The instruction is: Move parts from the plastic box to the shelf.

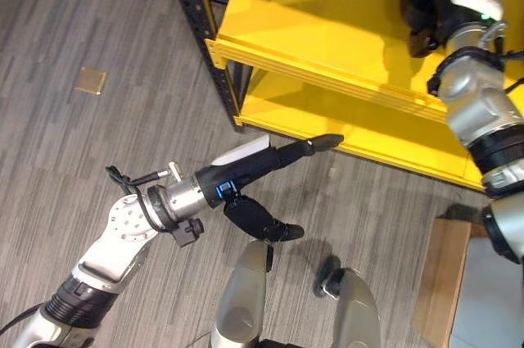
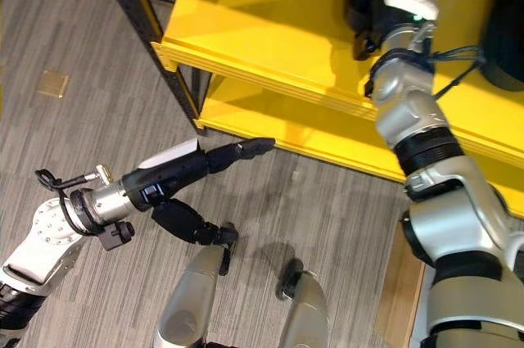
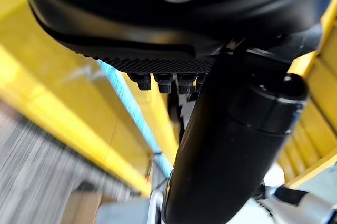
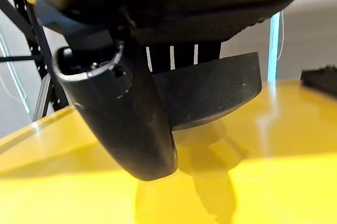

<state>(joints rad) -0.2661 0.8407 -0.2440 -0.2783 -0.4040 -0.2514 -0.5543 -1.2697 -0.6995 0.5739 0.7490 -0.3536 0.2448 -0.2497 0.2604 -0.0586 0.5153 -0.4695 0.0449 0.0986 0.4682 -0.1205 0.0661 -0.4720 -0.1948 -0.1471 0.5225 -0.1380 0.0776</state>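
Note:
My right hand point(image 1: 419, 0) reaches over the upper board of the yellow shelf point(image 1: 319, 20). In the right wrist view its thumb point(image 4: 126, 118) and fingers pinch a black part point(image 4: 216, 89) with a rounded edge, held just above the yellow surface, where its shadow falls. A second black part point(image 2: 503, 37) lies on the same board further right. My left hand point(image 1: 246, 169) hangs over the floor in front of the shelf's lower board point(image 1: 368, 131), open, fingers stretched toward the shelf and thumb pointing down, holding nothing.
The shelf's black corner post point(image 1: 196, 12) stands at the shelf's left end. A brown board point(image 1: 442, 282) lies on the grey floor at the lower right, with a pale surface point(image 1: 491, 307) beside it. A small tan square point(image 1: 90, 80) is set into the floor at the left.

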